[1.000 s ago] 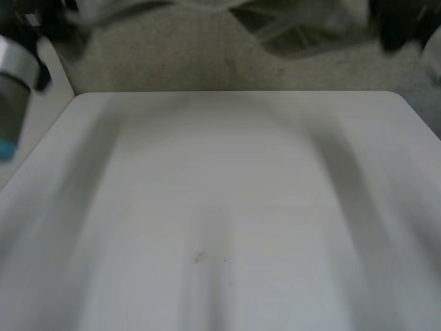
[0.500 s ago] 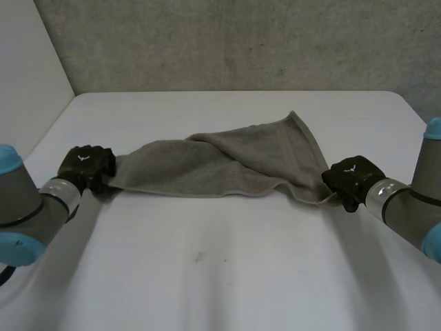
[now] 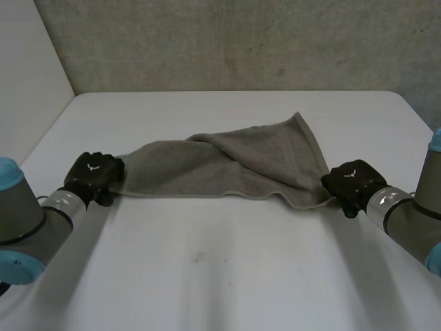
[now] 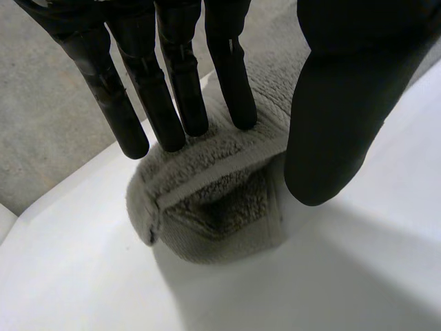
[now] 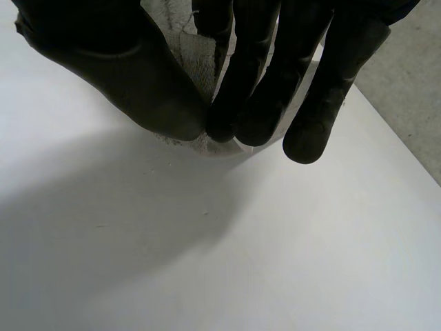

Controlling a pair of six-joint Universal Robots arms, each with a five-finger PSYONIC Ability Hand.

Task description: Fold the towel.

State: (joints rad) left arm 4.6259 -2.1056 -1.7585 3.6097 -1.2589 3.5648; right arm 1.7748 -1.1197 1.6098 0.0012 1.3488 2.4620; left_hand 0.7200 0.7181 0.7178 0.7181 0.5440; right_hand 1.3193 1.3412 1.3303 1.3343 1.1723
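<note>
One grey terry towel, soft and looped, is lying rumpled in a long band across the smooth white tabletop, with one flap peaking toward the far side. The left hand is partly open at one end, its straight fingers over the bunched pile, apart from the thumb. The right hand is pinching the other end, fingers and thumb closed together on it.

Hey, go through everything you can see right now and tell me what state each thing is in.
towel: lying rumpled on the table, partly doubled over itself, stretched between the two hands.
left hand: partly open at one end of the towel, its straight fingers apart from the thumb.
right hand: shut on the other end, its fingers meeting the thumb over a bit of cloth.
</note>
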